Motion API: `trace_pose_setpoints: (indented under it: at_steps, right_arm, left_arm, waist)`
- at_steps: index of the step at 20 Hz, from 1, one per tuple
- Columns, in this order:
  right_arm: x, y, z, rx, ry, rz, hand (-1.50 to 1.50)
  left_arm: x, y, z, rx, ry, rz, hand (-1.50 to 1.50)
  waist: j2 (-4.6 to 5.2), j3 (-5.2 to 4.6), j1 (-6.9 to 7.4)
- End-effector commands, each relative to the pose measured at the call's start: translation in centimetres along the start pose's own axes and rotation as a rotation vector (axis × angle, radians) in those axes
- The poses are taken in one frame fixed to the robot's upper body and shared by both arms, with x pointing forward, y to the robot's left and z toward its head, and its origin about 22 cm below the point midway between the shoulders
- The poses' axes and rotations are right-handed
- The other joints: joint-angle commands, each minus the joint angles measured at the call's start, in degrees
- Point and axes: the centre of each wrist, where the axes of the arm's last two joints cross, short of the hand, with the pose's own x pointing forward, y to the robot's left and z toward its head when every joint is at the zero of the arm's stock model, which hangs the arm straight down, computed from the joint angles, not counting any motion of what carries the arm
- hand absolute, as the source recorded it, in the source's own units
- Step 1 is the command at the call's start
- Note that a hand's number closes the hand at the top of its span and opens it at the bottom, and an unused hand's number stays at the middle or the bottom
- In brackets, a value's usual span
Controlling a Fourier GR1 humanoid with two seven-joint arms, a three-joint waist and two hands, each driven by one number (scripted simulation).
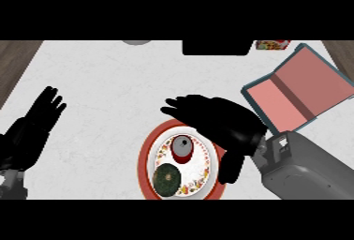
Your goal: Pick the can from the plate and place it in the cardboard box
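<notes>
A small red can [182,148] with a grey top stands upright on a red-rimmed patterned plate [146,161] near the counter's front. Next to it on the plate lies a dark green round item [166,179]. My right hand [220,121] hovers over the plate's upper right part, fingers straight and pointing left, just above and beyond the can without holding it. An open box [301,86] with a pink inside and blue-grey walls sits at the right. My left hand [38,122] rests open at the left edge, fingers up.
A black object [216,47] lies at the counter's far edge, with a small patterned item [271,45] to its right and a grey round thing [137,42] to its left. Dark wood shows beyond the counter's corners.
</notes>
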Motion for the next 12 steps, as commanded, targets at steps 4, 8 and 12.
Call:
trace_pose_setpoints:
  at_steps: [4,8,12]
  right_arm:
    - [1.5,1.2,-1.4,0.147,0.114,-0.028,-1.50]
    - [2.5,1.2,-3.4,0.161,0.140,0.004,-1.50]
    - [0.8,2.6,-2.5,0.204,0.167,0.006,-1.50]
  left_arm:
    - [-0.8,0.1,0.4,0.024,0.008,0.001,0.00]
    - [-0.6,-0.3,0.0,0.013,-0.004,-0.005,0.00]
    - [1.3,1.0,0.0,0.001,0.003,0.004,0.00]
  waist:
    - [0.19,0.10,-0.31]
    - [0.25,0.10,-0.26]
    - [0.25,0.12,-0.33]
